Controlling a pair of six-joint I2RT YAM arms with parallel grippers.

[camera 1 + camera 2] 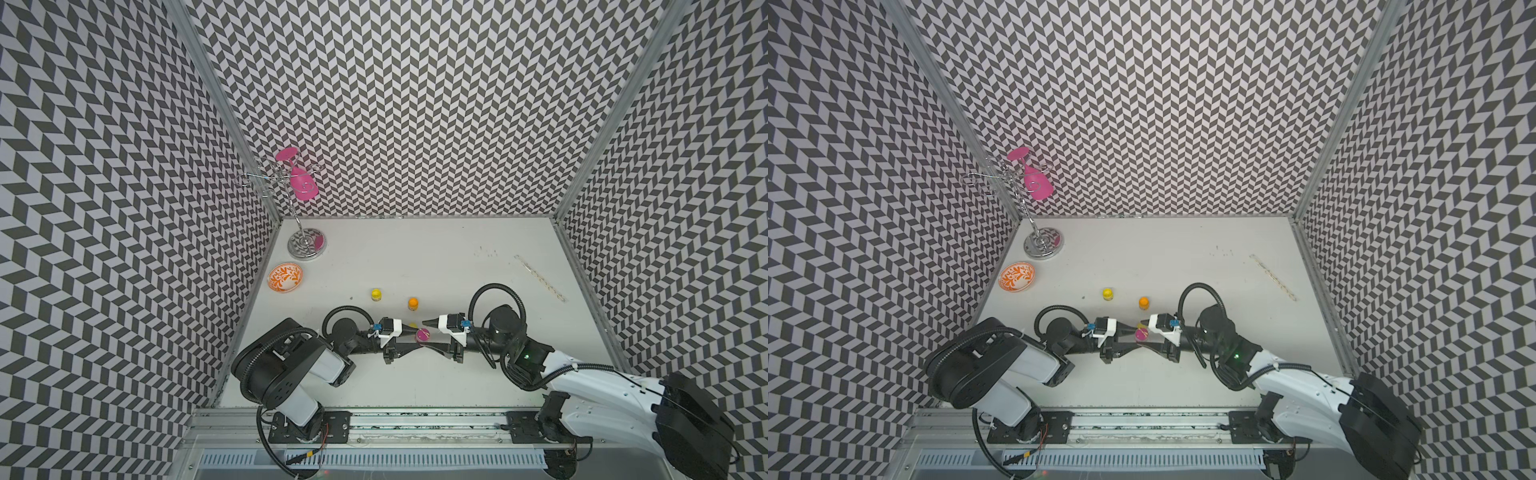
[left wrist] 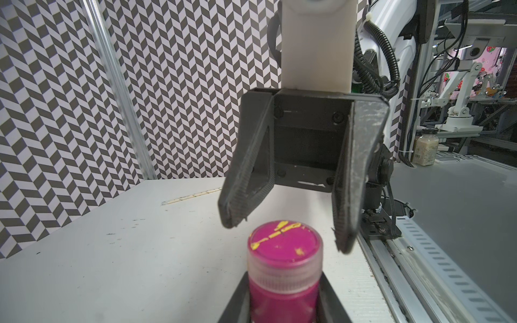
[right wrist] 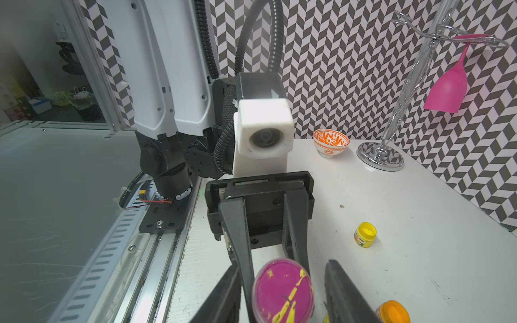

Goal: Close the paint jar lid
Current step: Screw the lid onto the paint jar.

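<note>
A magenta paint jar is held above the table's front middle in both top views. Its clear lid, magenta on top with yellow streaks, sits on the jar's mouth. My left gripper is shut on the jar's body below the lid. My right gripper faces it from the other side. Its fingers straddle the lid, open, with a gap on each side.
A yellow jar and an orange jar stand just behind the grippers. At the back left are an orange-patterned bowl and a chrome rack with a pink glass hanging from it. A thin strip lies at the right.
</note>
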